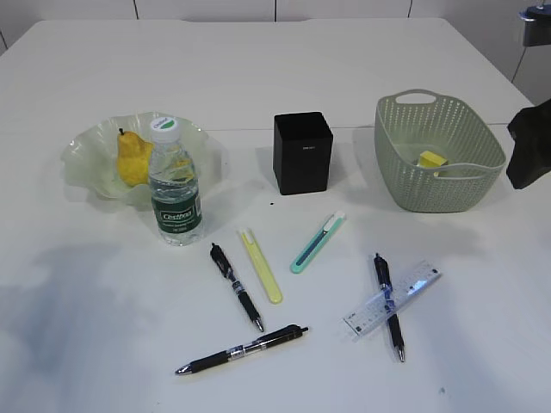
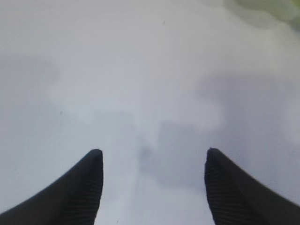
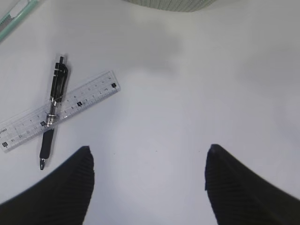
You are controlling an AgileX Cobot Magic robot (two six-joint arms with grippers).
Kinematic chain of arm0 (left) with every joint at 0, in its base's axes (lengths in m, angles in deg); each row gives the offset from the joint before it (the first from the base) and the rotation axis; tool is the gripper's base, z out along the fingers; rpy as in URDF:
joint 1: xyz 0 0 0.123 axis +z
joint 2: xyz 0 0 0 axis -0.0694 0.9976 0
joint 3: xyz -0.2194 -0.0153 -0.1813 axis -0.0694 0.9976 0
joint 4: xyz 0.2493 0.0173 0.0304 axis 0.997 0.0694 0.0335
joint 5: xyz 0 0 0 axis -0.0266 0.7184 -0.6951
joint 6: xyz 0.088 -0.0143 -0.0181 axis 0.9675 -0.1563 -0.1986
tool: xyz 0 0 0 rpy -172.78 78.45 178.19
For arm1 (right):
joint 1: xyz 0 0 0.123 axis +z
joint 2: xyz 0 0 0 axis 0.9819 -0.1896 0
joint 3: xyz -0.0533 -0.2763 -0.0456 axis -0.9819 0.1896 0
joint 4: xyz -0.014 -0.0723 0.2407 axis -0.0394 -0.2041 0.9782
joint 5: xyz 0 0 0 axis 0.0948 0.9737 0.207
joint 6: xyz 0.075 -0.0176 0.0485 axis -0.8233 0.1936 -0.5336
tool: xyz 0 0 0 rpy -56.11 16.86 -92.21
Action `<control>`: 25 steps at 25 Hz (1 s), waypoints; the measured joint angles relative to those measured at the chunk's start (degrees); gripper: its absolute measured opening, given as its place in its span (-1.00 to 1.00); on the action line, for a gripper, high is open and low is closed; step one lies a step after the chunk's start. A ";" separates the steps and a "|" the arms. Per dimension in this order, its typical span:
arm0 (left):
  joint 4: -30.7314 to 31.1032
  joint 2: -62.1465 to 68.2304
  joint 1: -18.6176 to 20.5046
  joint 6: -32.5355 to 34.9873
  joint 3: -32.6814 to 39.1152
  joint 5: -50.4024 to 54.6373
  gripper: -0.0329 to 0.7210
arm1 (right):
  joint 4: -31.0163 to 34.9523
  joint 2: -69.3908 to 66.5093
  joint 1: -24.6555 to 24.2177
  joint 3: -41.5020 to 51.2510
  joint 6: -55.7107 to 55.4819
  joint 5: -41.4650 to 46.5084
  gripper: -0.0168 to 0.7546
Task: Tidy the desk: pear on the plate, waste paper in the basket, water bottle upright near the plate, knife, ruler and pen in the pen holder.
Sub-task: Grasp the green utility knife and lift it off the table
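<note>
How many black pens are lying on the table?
3. One pen lies beside the yellow knife, one pen lies nearest the front edge, and one pen lies crossed over the clear ruler. The pen holder's inside isn't visible.

clear plastic ruler [image 3: 57, 111], matt black pen holder [image 1: 303, 153]

A wide white table [image 1: 275, 69] fills nearly the whole exterior view — matte, smooth, with rounded far corners. Behind it runs a pale wall [image 1: 207, 9] split by thin dark vertical seams, and a strip of tiled floor [image 1: 529, 73] shows at the far right. The light is soft and even — blurred grey shadows [image 1: 77, 301] lie across the near left of the tabletop
</note>
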 joint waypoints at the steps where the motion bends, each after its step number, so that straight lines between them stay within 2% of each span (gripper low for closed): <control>1: -0.93 -0.10 0.00 0.00 -1.53 3.89 0.36 | 0.00 0.00 0.00 0.00 0.00 0.00 0.46; 4: -4.95 -0.10 0.00 1.68 -6.26 13.57 0.36 | 0.22 0.00 0.00 0.00 0.00 0.00 0.46; 10: -18.98 -0.10 0.00 16.27 -16.44 32.63 0.36 | 2.70 0.00 0.00 0.00 0.00 0.00 0.46; 14: -21.79 -0.20 0.00 19.34 -23.23 43.69 0.36 | 4.66 0.00 0.00 0.00 0.00 0.00 0.45; 20: -22.04 -1.40 0.00 19.98 -26.01 45.46 0.33 | 10.67 0.00 0.69 0.00 0.00 -0.24 0.43; 25: -23.12 -1.40 0.00 19.98 -26.01 43.09 0.29 | 11.23 -1.34 7.00 -0.56 -1.83 -1.61 0.43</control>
